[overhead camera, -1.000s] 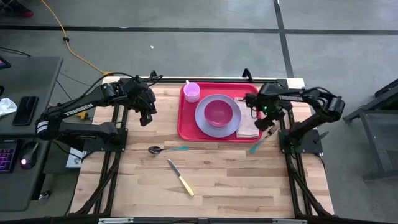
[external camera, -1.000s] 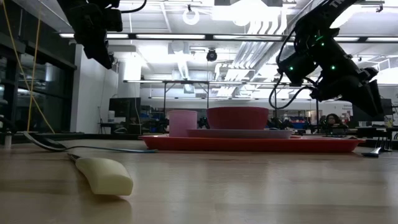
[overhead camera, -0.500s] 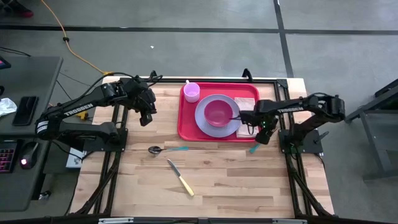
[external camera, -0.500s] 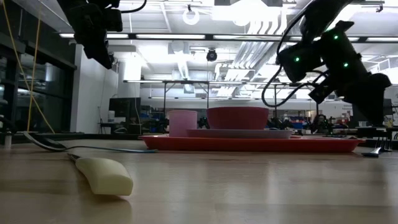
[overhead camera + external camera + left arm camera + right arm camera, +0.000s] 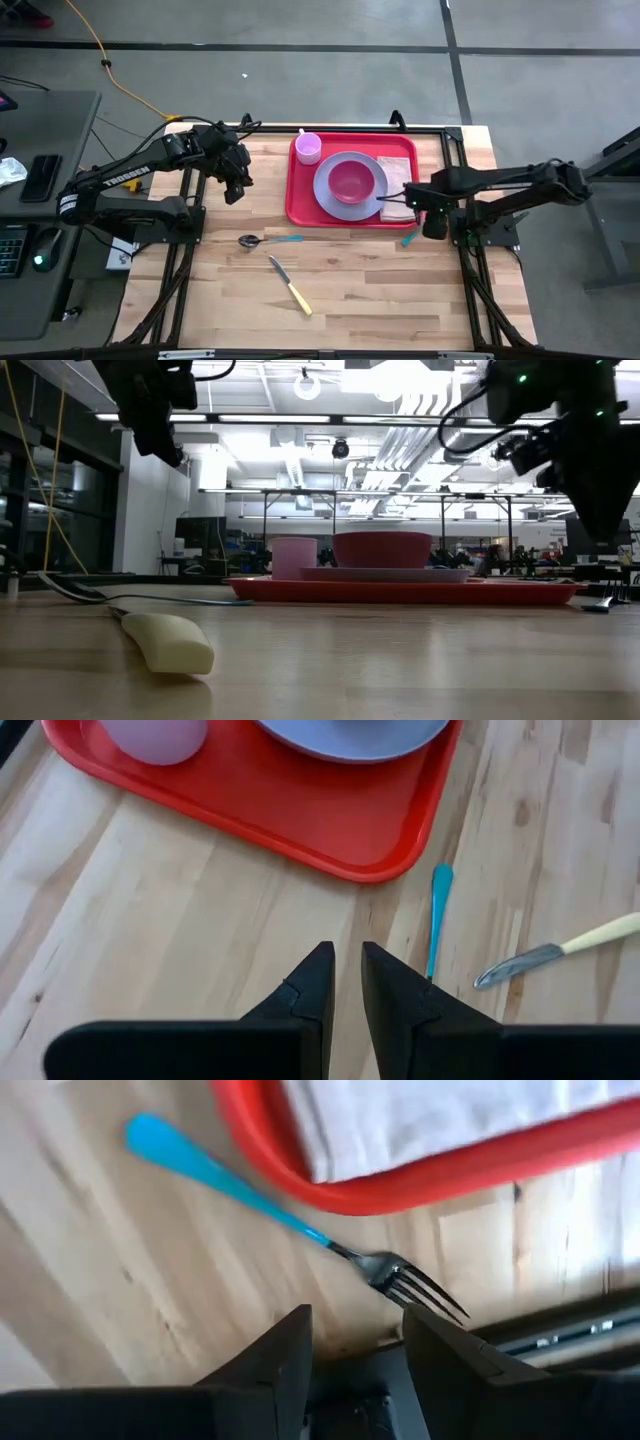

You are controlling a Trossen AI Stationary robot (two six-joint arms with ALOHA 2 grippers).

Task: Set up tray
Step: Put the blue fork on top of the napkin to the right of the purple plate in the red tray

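The red tray (image 5: 300, 195) lies on the far middle of the table. It holds a lavender plate (image 5: 328, 200) with a pink bowl (image 5: 352, 182), a pink cup (image 5: 308, 148) and a white napkin (image 5: 398, 190). A fork with a blue handle (image 5: 230, 1175) lies on the wood just off the tray's near right corner (image 5: 380, 1195). My right gripper (image 5: 355, 1330) hovers open over the fork's tines (image 5: 415, 1285), touching nothing. My left gripper (image 5: 343, 965) waits raised off the tray's left side, shut to a narrow slit.
A spoon with a blue handle (image 5: 265, 240) and a knife with a cream handle (image 5: 290, 285) lie on the bare wood nearer the front. The table's right frame rail (image 5: 560, 1335) runs close to the right of the fork. Open wood spreads across the near half.
My right gripper has left the space over the tray's right part and swung toward the near and right edges, stopping above the fork beside the tray. The arm has stretched out flatter. My left arm has kept still.
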